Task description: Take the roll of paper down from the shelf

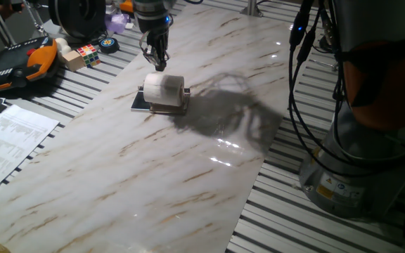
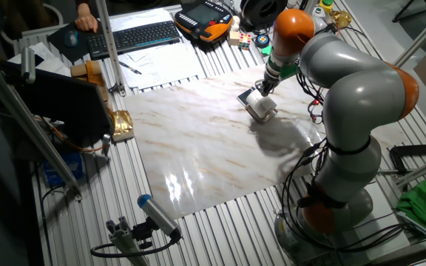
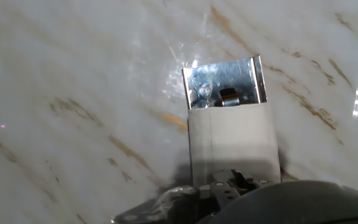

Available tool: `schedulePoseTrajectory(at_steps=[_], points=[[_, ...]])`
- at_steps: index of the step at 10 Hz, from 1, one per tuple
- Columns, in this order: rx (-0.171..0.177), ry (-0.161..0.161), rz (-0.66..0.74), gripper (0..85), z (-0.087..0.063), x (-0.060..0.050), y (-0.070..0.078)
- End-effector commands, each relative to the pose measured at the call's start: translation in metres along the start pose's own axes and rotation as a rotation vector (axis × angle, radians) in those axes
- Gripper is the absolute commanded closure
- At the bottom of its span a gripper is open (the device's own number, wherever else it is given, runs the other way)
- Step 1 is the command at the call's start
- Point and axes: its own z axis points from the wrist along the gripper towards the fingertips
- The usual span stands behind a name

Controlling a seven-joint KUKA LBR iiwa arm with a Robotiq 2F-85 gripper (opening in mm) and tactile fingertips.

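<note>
On the marble surface (image 1: 188, 176) sits the shelf (image 1: 140, 102), a little shiny rack with a dark base, and the roll of paper (image 1: 164, 87) lies on its side on top of it. The roll is not down yet.

Our fingers (image 1: 158, 62) hang just above and a bit behind the roll, in the first fixed view. They look close together there, and they are not holding anything. How wide the gap is we cannot tell, because they are small and dark. In the other fixed view the arm bends over the same spot, and the fingers (image 2: 259, 90) hide part of the roll (image 2: 260, 107).

In the hand view we look straight down. We see the white roll (image 3: 232, 143) near the bottom and the shiny back of the shelf (image 3: 225, 84) poking out past it.

Here is how we think this step should go. We open wide first, wider than the roll. We line up over the middle of the roll, so one finger goes down each side. We go down slowly (the roll is soft and can squash). We stop before we hit the metal rails. We squeeze gently, just enough to hold. Then we lift straight up, so the roll clears the rails and the shelf does not tip or slide on the smooth surface.
</note>
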Motion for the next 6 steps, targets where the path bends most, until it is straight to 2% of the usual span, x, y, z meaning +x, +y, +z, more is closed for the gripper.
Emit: schedulePoseTrajectory(at_steps=[1, 4, 6], points=[[-0.002, 0.0, -0.003, 84.3, 0.003, -0.001, -0.002], [-0.01, -0.005, -0.024, 84.3, 0.018, -0.005, -0.013], [-0.018, -0.004, -0.04, 84.3, 0.02, -0.009, -0.02]])
